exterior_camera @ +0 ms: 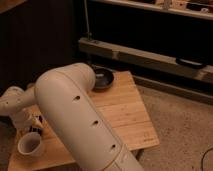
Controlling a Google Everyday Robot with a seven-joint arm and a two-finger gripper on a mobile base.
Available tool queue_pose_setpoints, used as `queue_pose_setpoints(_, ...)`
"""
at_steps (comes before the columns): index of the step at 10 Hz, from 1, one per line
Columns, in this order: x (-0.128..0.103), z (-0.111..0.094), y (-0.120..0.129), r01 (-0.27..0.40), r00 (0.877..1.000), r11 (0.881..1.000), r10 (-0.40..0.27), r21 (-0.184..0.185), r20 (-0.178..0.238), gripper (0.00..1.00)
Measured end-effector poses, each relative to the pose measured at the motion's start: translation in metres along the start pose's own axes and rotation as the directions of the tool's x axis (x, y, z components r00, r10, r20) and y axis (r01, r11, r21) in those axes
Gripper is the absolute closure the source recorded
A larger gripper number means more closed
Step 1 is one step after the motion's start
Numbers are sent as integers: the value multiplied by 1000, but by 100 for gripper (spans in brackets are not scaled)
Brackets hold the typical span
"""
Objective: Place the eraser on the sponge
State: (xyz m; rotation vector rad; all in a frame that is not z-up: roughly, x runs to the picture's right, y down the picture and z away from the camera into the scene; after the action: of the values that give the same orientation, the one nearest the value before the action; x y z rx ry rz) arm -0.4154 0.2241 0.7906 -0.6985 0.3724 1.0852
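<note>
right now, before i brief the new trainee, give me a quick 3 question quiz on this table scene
1. True or false: the white cup stands upright on the wooden table, close to the gripper.
2. Multiple choice: the dark bowl sits (A) near the table's far edge, (B) inside the cup, (C) on the floor.
3. Short answer: can the eraser and the sponge be made out in this view?

Key: 1 true. 2 A. 3 no, neither can be made out; the arm hides much of the table's left part, where the gripper hangs just behind the cup.
</note>
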Motion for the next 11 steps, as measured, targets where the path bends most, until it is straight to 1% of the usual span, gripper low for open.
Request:
queue_pose_setpoints(3,0,0,0,1,1000,1000,-1,1,0,35)
queue_pose_setpoints(4,0,0,1,1,1000,1000,-1,1,0,39)
queue_pose_setpoints(5,0,0,0,-3,1000,1000,3,4,-2,48)
queue_pose_setpoints(6,0,2,-4,-12,1000,1000,13,22,-18,60)
queue_pose_setpoints(7,0,7,-1,-13,999,1000,14,28,-34,70)
queue_pose_setpoints(8,1,13,0,-11,999,999,13,35,-50,78)
queue_pose_setpoints(9,1,19,-1,-14,998,999,17,41,-63,92)
queue_pose_setpoints(10,1,17,-4,-17,998,999,20,43,-63,99)
queue_pose_setpoints(11,1,16,-3,-15,998,999,17,43,-63,100)
